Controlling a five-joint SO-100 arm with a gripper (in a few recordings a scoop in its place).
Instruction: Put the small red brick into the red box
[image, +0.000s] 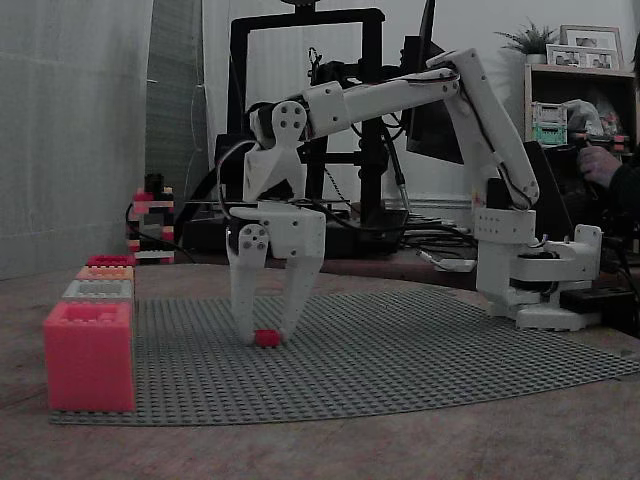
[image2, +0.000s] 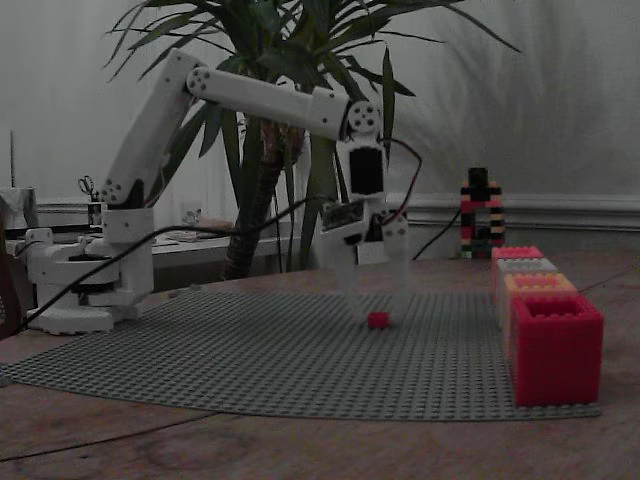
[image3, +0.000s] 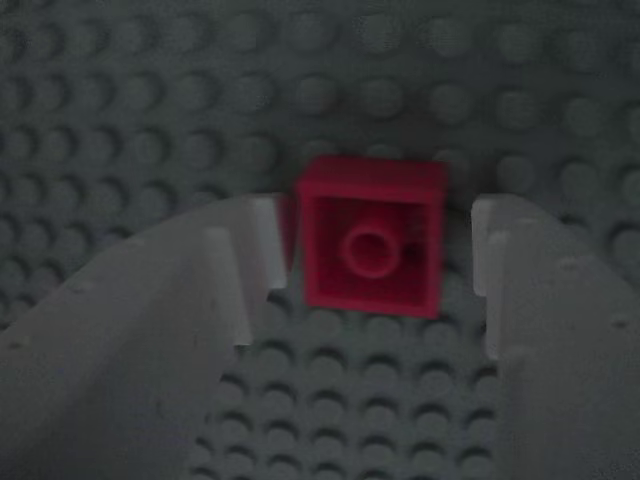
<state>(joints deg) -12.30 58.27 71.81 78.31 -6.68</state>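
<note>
One small red brick (image3: 372, 246) sits on the grey baseplate (image: 400, 350) between the spread tool (image: 268, 336) fingers, red box (image2: 556, 347) well apart.

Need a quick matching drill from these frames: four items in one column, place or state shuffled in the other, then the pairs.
Items
1. small red studded toy brick
2. deep crimson-red square box built of studded bricks
3. white two-finger gripper
4. grey studded baseplate

States
A. lies flat under everything
B. open, fingers either side of the brick
C. on the baseplate, between the fingers
D. at the baseplate's edge, nearest both fixed cameras in a row of boxes

Pairs: 1-C, 2-D, 3-B, 4-A
</note>
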